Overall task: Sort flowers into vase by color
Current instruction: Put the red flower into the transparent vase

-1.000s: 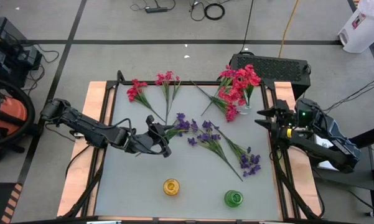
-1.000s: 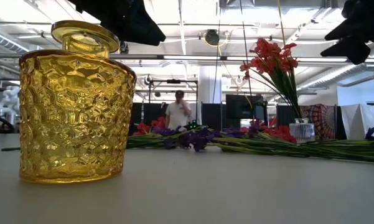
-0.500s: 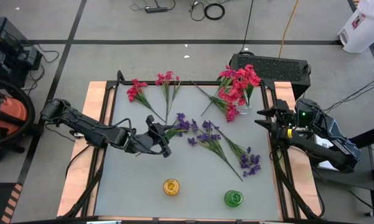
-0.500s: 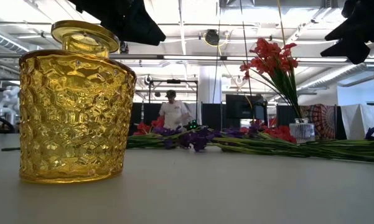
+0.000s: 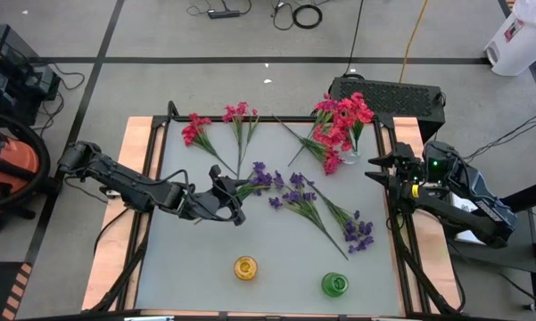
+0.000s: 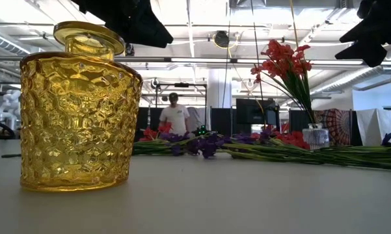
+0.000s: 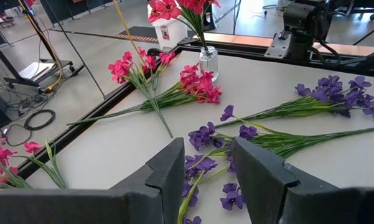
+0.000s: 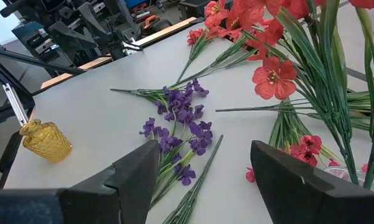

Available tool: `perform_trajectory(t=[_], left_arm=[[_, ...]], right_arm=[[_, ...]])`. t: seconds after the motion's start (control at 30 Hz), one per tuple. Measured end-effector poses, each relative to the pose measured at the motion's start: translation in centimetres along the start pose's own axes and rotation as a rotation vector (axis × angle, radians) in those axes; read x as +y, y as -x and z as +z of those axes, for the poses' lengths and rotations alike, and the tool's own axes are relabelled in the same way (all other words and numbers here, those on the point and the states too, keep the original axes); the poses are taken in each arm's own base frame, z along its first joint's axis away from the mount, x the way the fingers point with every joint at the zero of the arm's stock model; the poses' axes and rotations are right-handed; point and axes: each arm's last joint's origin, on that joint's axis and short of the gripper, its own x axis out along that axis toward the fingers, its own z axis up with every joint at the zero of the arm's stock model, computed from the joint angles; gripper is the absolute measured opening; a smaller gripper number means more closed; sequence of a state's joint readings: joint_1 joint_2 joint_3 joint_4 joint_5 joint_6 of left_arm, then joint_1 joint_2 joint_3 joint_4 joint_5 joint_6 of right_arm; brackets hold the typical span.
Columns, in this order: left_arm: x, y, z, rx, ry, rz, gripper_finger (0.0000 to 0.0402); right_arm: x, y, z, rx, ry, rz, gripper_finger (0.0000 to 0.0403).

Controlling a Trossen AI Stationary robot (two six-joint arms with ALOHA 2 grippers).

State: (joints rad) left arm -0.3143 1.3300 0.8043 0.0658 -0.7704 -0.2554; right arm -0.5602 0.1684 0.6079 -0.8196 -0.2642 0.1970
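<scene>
The left gripper hovers low over the middle of the table, fingers partly open and empty, right beside a purple flower sprig. More purple sprigs fan out toward the right edge, ending in a purple cluster. Red flowers stand in a clear vase at the far right corner, with pink sprigs lying along the far edge. The right gripper waits at the right edge near that vase, fingers spread and empty. A yellow vase and a green vase sit near the front edge, both without flowers.
</scene>
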Motion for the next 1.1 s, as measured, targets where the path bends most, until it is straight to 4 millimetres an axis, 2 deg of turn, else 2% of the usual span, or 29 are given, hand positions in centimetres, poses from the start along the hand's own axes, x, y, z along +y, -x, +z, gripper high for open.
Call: perform_trajectory(t=[0.13,0.27,0.57,0.73,0.87,1.1], left_arm=[[0.1,0.0,0.0,-0.002,0.0,0.018,0.0144],[0.5,0.1,0.9,-0.017,0.058,0.121,0.0144],[2.9,-0.3,3.2,0.082,0.154,0.31,0.0144],[5.1,-0.5,4.3,0.156,0.134,0.426,0.0144],[7.2,-1.0,4.4,0.205,0.139,0.531,0.0144],[12.2,-2.1,3.7,0.267,0.315,0.76,0.0144]], right_arm=[[0.0,0.0,0.0,0.0,0.0,0.0,0.0247],[0.0,0.0,0.0,0.0,0.0,0.0,0.0247],[0.0,0.0,0.0,0.001,0.0,-0.001,0.0247],[0.0,0.0,0.0,0.001,0.0,-0.001,0.0247],[0.0,0.0,0.0,0.001,0.0,-0.001,0.0247],[0.0,0.0,0.0,0.001,0.0,-0.001,0.0247]])
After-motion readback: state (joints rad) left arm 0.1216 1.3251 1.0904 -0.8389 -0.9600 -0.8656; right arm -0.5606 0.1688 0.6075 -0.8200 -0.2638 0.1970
